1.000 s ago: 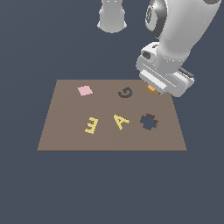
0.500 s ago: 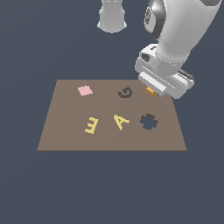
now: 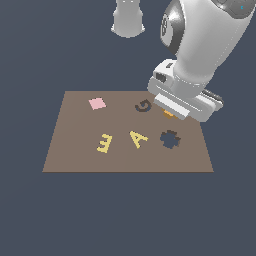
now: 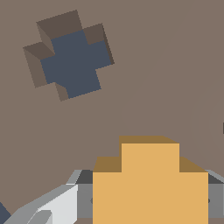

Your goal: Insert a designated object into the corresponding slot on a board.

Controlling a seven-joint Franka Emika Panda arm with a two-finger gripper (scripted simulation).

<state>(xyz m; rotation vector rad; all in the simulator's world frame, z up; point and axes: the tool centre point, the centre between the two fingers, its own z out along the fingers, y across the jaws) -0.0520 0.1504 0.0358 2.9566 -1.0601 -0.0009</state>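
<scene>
The orange piece (image 4: 148, 183) is held between my gripper's fingers (image 4: 70, 201) above the brown board (image 3: 75, 150). In the exterior view only a sliver of the orange piece (image 3: 169, 114) shows under my gripper (image 3: 172, 111), just behind the slot. The slot (image 3: 170, 139) is a dark cross-shaped hole near the board's right edge in the exterior view. In the wrist view the slot (image 4: 70, 54) lies ahead of the piece and off to one side. The piece hangs above the board, not in the slot.
On the board sit a pink square (image 3: 97, 103), a dark letter G (image 3: 143, 105), a yellow E (image 3: 104, 143) and a yellow A (image 3: 137, 138). A grey robot base (image 3: 128, 17) stands behind the board.
My gripper with the orange piece has shifted slightly towards the exterior view's left and a little lower. Nothing on the board has moved.
</scene>
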